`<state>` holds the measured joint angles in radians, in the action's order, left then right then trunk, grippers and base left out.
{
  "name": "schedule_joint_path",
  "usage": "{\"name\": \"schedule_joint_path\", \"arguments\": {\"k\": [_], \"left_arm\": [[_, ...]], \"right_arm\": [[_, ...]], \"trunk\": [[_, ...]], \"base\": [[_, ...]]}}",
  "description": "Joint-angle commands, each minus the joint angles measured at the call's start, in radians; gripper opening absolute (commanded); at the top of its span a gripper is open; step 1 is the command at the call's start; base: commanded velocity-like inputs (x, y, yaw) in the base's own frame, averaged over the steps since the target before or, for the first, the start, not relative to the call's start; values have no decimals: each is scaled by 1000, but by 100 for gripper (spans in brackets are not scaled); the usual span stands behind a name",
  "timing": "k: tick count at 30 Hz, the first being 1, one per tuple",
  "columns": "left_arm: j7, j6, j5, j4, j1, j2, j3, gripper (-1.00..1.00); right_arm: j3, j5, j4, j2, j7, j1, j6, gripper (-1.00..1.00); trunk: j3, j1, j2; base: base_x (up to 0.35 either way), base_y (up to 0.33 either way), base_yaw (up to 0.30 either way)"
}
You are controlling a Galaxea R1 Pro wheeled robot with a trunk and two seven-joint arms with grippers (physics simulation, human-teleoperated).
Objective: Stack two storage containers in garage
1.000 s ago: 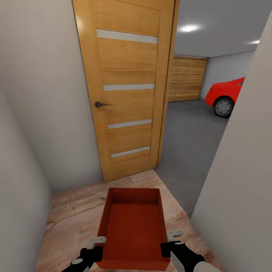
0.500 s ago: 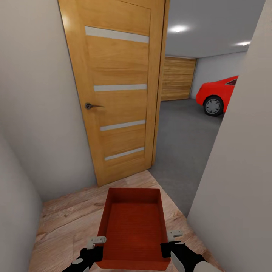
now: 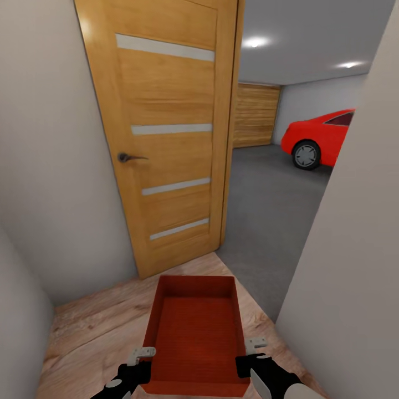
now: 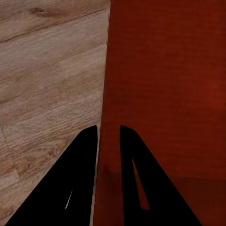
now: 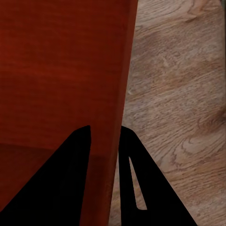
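Note:
One red-orange open-topped storage container (image 3: 195,332) hangs low in front of me in the head view, carried between both arms above light wood planks. My left gripper (image 3: 143,355) is shut on its left wall (image 4: 109,94), one finger on each side. My right gripper (image 3: 255,348) is shut on its right wall (image 5: 123,84) in the same way. The container is empty inside. Ahead, past an open doorway, lies the garage with its dark grey concrete floor (image 3: 266,210).
An orange wooden door (image 3: 166,138) with frosted strips stands open at the left of the doorway. White walls close in on the left (image 3: 55,166) and right (image 3: 354,249). A red car (image 3: 321,138) and a wooden garage door (image 3: 256,115) stand deep in the garage.
The whole head view has shifted: the door slid left and more of the garage and car shows, so the camera has moved. The container and both grippers hold the same pose.

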<state>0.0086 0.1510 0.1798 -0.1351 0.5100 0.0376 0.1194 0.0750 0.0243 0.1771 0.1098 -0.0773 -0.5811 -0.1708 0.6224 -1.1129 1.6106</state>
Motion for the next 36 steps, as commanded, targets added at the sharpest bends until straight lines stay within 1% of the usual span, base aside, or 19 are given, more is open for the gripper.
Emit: {"name": "schedule_joint_path", "arguments": {"k": [1,6,13,19,26,29,36], "left_arm": [[8,4,6,-1,1,-1,17,-100],[8,4,6,-1,1,-1,17,-100],[8,4,6,-1,1,-1,17,-100],[8,4,6,-1,1,-1,17,-100],[8,4,6,-1,1,-1,17,-100],[8,4,6,-1,1,-1,17,-100],[8,4,6,-1,1,-1,17,-100]], "right_arm": [[32,17,-1,-5,-10,0,-9,-100],[32,17,-1,-5,-10,0,-9,-100],[32,17,-1,-5,-10,0,-9,-100],[33,17,-1,-5,-9,0,-9,-100],[32,17,-1,-5,-9,0,-9,-100],[32,17,-1,-5,-9,0,-9,-100],[32,17,-1,-5,-9,0,-9,-100]], "trunk": [[1,0,0],[1,0,0],[1,0,0],[1,0,0],[1,0,0],[1,0,0],[1,0,0]], "base": [[233,180,-232],[194,165,-141],[48,40,-67],[6,23,-236],[12,105,-260],[30,55,-113],[165,108,-61]]}}
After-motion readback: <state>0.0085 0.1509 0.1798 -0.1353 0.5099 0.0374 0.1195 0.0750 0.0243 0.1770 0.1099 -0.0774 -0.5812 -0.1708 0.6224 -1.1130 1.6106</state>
